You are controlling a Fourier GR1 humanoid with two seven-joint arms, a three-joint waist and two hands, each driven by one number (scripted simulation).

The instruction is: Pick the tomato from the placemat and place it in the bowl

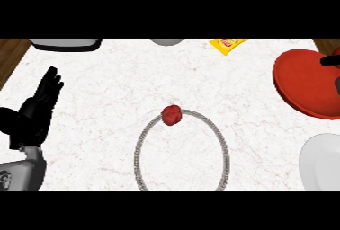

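A white marbled surface (100, 90) with faint reddish-grey veins fills almost the whole view. Beyond the surface's far left corner shows a strip of brown wooden floor (12, 56), and another bit of the same wood lies past its far right corner. The light is even and soft across the surface, with only weak shadows falling on it anywhere.

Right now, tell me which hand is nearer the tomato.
Left. The left hand rests open at the view's left edge, apart from the tomato. The right hand is not clearly in view.
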